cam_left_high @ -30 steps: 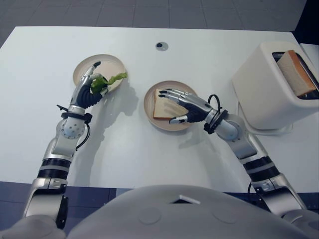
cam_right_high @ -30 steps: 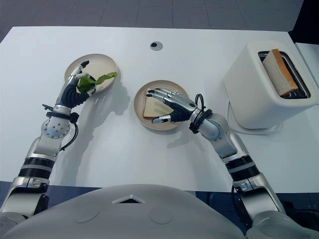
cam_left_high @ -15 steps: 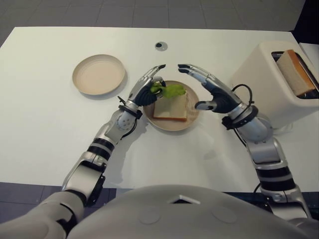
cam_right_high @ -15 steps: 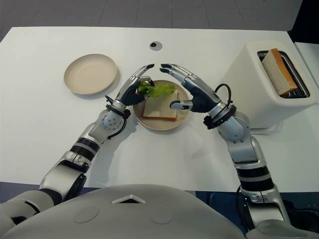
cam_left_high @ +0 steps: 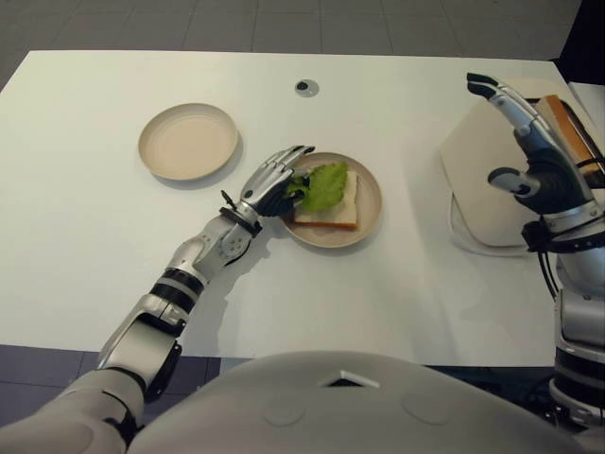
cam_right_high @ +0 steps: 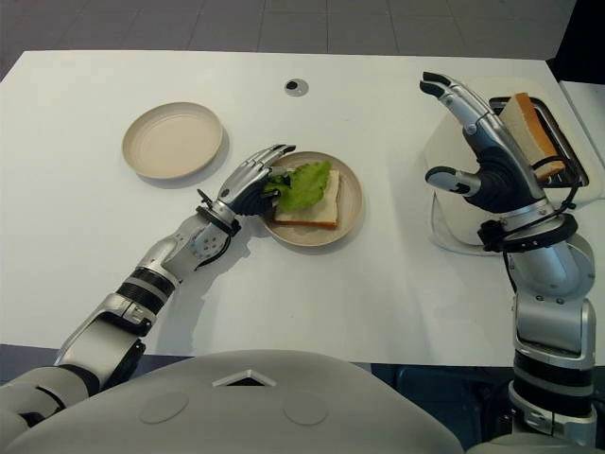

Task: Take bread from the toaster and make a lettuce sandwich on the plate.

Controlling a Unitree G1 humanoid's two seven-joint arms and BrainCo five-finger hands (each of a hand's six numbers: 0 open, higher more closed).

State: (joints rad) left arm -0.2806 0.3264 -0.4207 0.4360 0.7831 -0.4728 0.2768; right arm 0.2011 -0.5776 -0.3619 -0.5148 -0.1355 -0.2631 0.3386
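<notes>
A tan plate (cam_left_high: 371,206) at the table's middle holds a slice of bread (cam_left_high: 337,215) with a green lettuce leaf (cam_left_high: 325,183) lying across its upper left part. My left hand (cam_left_high: 271,184) rests at the plate's left rim, its fingers curled on the leaf's stem end. My right hand (cam_right_high: 490,156) is raised open in front of the white toaster (cam_left_high: 473,175) at the right and holds nothing. A second slice of bread (cam_right_high: 523,117) stands in the toaster's slot, just behind that hand.
An empty tan plate (cam_left_high: 189,142) sits at the back left. A small dark grommet (cam_left_high: 306,88) is set in the table near the far edge. The toaster stands close to the table's right edge.
My left hand carried the lettuce from the back-left plate to the bread and laid it there. My right hand left the bread plate and rose to the right, up to the toaster.
</notes>
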